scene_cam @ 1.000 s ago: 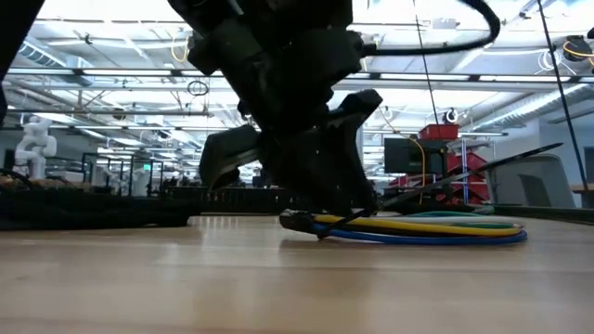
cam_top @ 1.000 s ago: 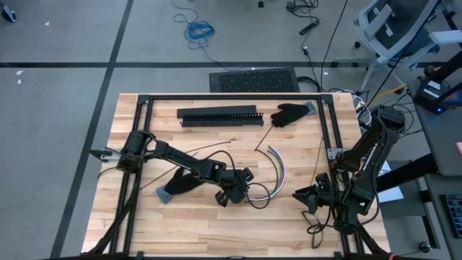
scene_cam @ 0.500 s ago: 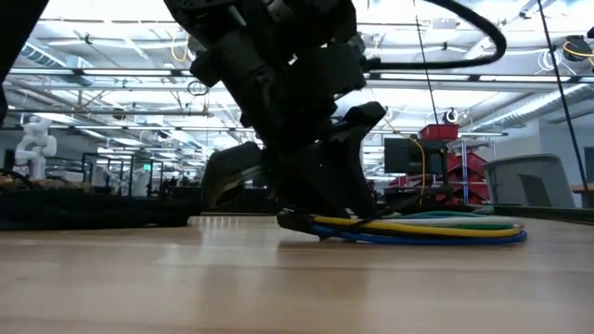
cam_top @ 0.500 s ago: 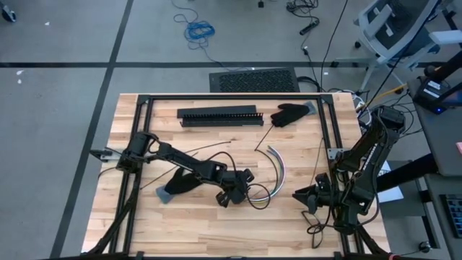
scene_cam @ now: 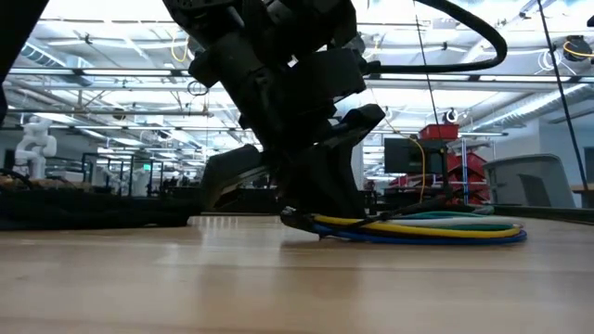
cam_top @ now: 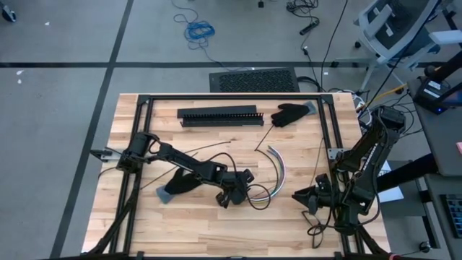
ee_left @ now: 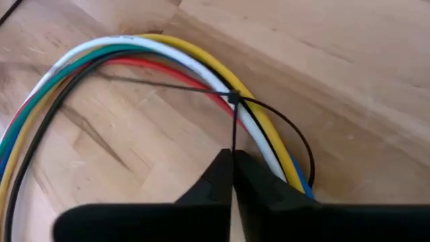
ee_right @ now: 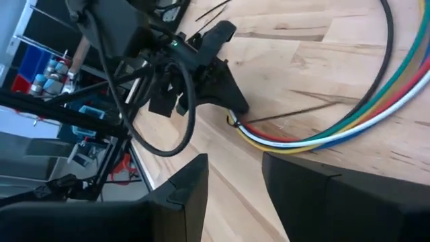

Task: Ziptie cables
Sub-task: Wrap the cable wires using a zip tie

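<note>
Cables (ee_left: 168, 57) in yellow, white, green, red, blue and black lie bunched in one curving arc on the wooden desk (cam_top: 202, 220), near its middle toward the front edge. A thin black zip tie (ee_left: 232, 101) is looped around the bundle, its head sitting on top of the wires and its tail sticking out free across the inside of the arc. The left claw is pinched fully together on the tie's loop, right at the bundle's end, low over the desk (scene_cam: 306, 199). The right claw (cam_top: 297, 195) waits near the desk's front right corner, well apart from the cables, its fingers (ee_right: 188, 185) standing partly apart with nothing between them. A long black slotted bar (cam_top: 219, 115) lies near the far edge.
</note>
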Robot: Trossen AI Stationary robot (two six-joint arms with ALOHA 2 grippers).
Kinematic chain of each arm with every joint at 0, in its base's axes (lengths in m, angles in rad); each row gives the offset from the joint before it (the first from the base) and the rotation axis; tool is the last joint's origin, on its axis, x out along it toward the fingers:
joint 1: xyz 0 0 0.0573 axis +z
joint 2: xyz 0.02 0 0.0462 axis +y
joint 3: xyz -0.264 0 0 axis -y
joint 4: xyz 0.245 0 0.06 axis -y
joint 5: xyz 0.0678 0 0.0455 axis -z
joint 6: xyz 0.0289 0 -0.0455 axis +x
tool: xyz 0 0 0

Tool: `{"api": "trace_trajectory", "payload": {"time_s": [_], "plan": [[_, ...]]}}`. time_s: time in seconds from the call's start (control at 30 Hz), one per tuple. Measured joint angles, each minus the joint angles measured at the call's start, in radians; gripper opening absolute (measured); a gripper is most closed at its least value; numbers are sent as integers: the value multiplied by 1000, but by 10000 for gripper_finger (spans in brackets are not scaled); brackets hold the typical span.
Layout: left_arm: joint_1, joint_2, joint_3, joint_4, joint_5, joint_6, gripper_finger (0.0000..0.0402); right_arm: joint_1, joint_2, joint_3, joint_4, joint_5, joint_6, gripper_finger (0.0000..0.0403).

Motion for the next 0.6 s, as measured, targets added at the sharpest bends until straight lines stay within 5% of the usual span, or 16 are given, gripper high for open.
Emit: {"api": "trace_trajectory", "payload": {"time_s": [0.13, 0.23, 0.47, 0.6], "plan": [[0, 0, 0, 2, -23, 0, 3, -16, 0, 0, 11, -15, -26, 139], [-4, 0, 0, 2, -39, 0, 2, -71, 3, 0, 20, -155, -61, 134], [-20, 0, 0, 1, -63, 0, 1, -206, 5, 0, 46, -310, -341, 131], [-28, 0, 0, 1, -78, 0, 1, -295, 5, 0, 94, -487, -564, 159]]}}
